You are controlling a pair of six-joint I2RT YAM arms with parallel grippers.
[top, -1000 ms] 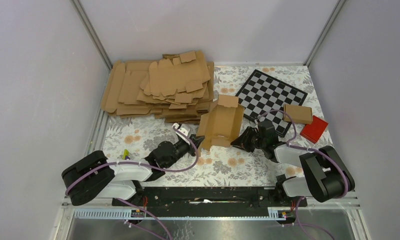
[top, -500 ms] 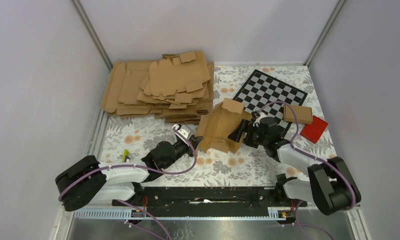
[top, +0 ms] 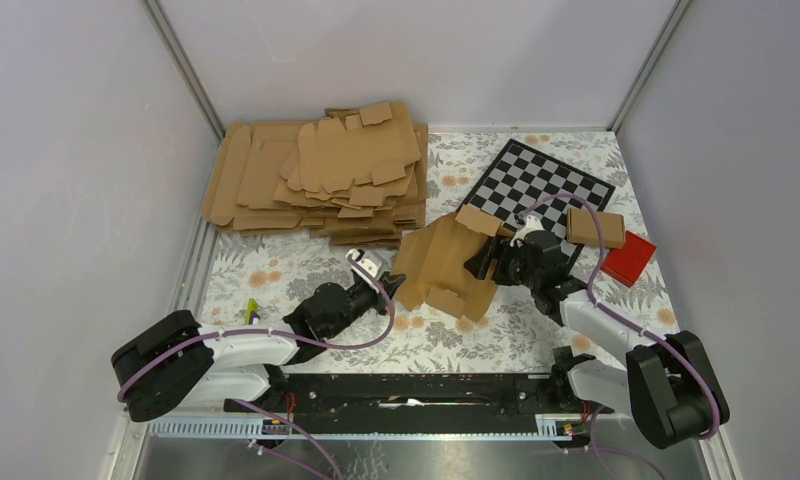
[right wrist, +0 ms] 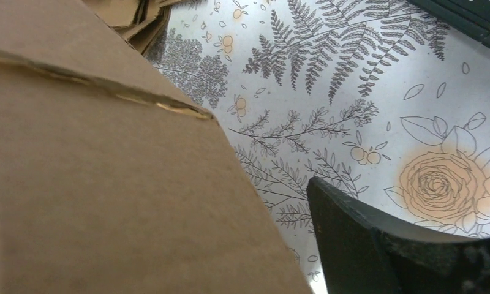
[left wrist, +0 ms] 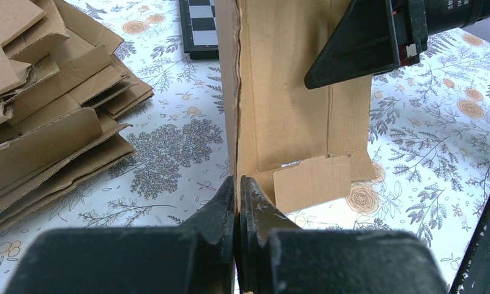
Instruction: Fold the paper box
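The paper box [top: 438,265] is a brown die-cut cardboard piece, partly folded and standing tilted on the floral mat between the arms. My left gripper [top: 393,285] is shut on its near lower edge; the left wrist view shows the jaws pinching the upright panel [left wrist: 237,184]. My right gripper [top: 482,262] is open against the box's right side. One of its fingers [left wrist: 359,49] lies on the inner face of the panel [left wrist: 285,116]. In the right wrist view the cardboard [right wrist: 108,184] fills the left and hides one finger; the other finger [right wrist: 383,245] stands apart from it.
A thick stack of brown card sheets [top: 316,175] lies at the back left and shows in the left wrist view [left wrist: 46,110]. A checkerboard [top: 546,185] lies at the back right. A small closed brown carton [top: 596,227] and a red block [top: 628,258] sit beside it.
My right gripper has moved up and slightly to the right, and the box's right panel has swung outward to the right. My left gripper has kept its hold.
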